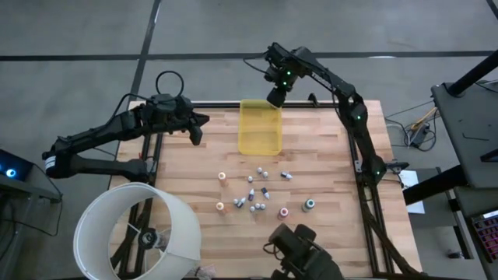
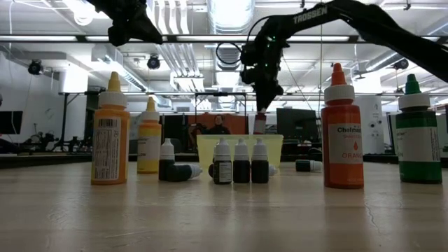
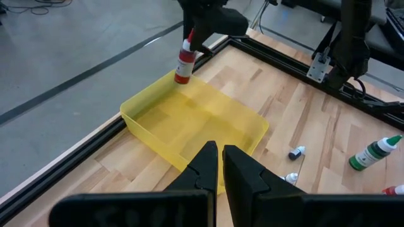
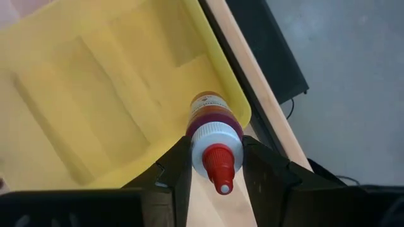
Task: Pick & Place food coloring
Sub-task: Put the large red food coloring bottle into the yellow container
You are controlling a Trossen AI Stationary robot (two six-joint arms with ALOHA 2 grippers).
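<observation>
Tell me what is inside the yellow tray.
Nothing lies in the yellow tray; its ribbed floor shows bare. The right gripper holds a red-capped bottle above its far corner, hiding that bit of rim.

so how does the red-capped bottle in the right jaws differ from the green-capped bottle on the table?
The red-capped food coloring bottle hangs clamped in the right gripper over the translucent yellow tray; the green-capped bottle stands untouched on the wooden table. Caps differ: red versus green. Both are small dropper bottles.
</observation>
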